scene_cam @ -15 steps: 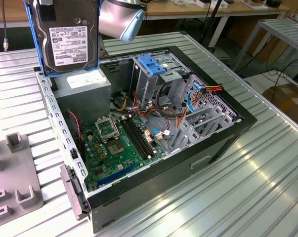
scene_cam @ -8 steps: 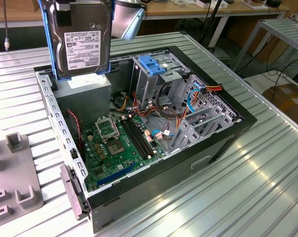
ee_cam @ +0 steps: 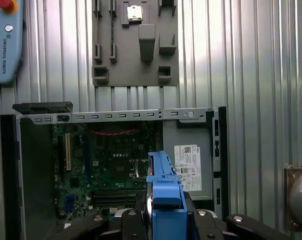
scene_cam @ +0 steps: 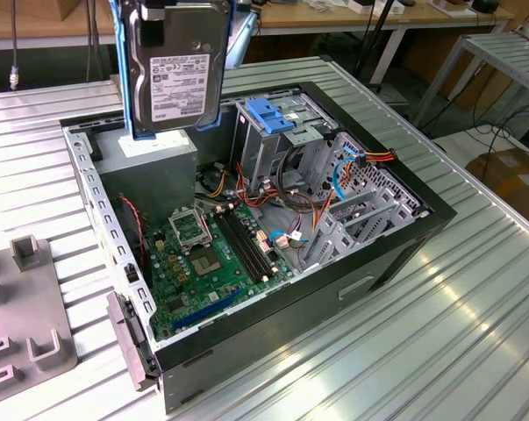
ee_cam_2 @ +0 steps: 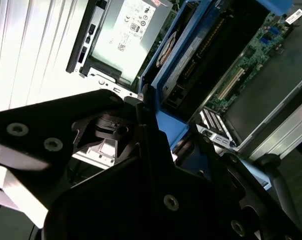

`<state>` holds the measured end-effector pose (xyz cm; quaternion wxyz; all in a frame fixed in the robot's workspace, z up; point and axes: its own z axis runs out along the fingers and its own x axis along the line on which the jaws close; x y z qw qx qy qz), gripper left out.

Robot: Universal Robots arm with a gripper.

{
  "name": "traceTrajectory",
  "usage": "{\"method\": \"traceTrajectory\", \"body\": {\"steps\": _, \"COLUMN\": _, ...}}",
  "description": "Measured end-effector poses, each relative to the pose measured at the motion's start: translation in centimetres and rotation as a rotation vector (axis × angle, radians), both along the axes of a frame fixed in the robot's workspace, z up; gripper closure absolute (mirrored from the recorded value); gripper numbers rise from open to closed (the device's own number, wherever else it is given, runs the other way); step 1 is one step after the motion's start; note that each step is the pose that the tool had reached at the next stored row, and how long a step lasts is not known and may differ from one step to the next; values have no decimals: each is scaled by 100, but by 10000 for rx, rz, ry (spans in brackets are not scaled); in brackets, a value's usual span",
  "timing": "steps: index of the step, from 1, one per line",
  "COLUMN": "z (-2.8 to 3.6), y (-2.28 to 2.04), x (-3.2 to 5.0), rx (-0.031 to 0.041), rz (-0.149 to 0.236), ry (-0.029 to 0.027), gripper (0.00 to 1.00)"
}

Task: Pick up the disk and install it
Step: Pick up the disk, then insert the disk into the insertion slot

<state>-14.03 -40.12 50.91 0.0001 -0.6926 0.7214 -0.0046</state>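
Exterior view: the disk (scene_cam: 178,66) is being cut off by the picture's upper edge, and the power supply box (scene_cam: 154,175) is being partly hidden behind it. First wrist view: the disk, edge-on, is being cut off by the picture's edge within the claw (ee_cam: 166,220).

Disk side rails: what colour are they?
Blue side rails framing the grey disk; clearest in the exterior view.

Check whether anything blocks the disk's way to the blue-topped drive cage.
Nothing visible does. The disk hangs in the air above the power supply. The drive cage stands just to the exterior view's right of it, with open air between them. Cables lie lower, at the cage's foot.
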Motion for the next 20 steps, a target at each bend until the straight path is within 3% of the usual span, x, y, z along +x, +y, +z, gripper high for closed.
{"method": "traceTrajectory", "body": {"steps": 2, "z": 0, "y": -1, "x": 36, "rx": -1, "rz": 1, "ry": 0, "gripper": 63}}
{"method": "traceTrajectory", "body": {"steps": 20, "z": 0, "y": -16, "x": 59, "rx": 0, "rz": 1, "ry": 0, "gripper": 63}}
